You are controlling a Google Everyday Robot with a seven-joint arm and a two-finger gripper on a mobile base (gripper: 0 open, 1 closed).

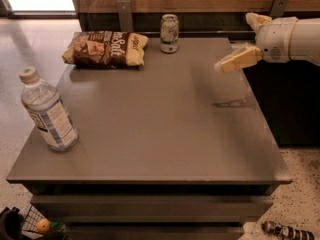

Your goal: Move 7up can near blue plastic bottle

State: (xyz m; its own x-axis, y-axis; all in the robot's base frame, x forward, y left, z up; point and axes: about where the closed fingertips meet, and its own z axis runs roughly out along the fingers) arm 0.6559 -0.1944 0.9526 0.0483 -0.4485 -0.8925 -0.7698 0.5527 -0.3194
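The 7up can (169,32) stands upright at the far edge of the grey table (165,129), just right of the chip bag. The blue plastic bottle (48,110) with a white cap stands upright near the table's front left corner, far from the can. My gripper (234,41) hovers over the table's far right side, to the right of the can and apart from it. Its tan fingers (236,60) are spread open and hold nothing.
A brown-and-yellow chip bag (105,49) lies at the far left of the table next to the can. A wooden wall with metal brackets runs behind the table. A dark cabinet stands to the right. Small items lie on the floor below the front edge.
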